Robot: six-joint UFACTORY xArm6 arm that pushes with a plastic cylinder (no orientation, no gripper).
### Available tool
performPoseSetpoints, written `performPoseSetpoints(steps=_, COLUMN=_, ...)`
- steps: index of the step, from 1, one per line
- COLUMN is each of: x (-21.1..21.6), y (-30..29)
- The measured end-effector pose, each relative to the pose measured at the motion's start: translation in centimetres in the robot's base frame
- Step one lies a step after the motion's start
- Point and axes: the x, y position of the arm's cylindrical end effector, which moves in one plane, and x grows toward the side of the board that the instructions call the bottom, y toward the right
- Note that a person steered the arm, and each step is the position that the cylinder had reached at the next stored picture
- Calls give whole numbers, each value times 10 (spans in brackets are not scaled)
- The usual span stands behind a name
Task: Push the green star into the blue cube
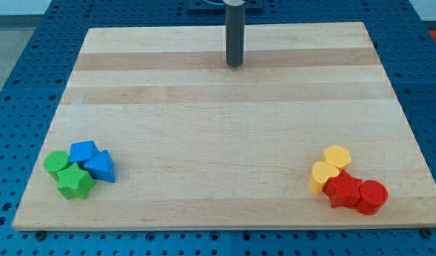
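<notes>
Nothing left, I judge: green star [75, 182] already touches blue cube [83, 151]; my tip [235, 65] bare, well apart at view's top.

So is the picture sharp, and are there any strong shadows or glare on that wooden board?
In the camera view, the light is even and soft: the wooden board shows no glare, the blocks cast only faint shadows, my tip has a small dark shadow at its base, and everything looks in focus, with the green star crisp.
</notes>
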Motion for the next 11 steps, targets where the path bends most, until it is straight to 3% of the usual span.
performPoseSetpoints(steps=2, x=18, y=-10)
performPoseSetpoints(steps=5, x=165, y=-26)
performPoseSetpoints(steps=8, x=184, y=-26)
performPoseSetpoints(steps=11, x=264, y=-90)
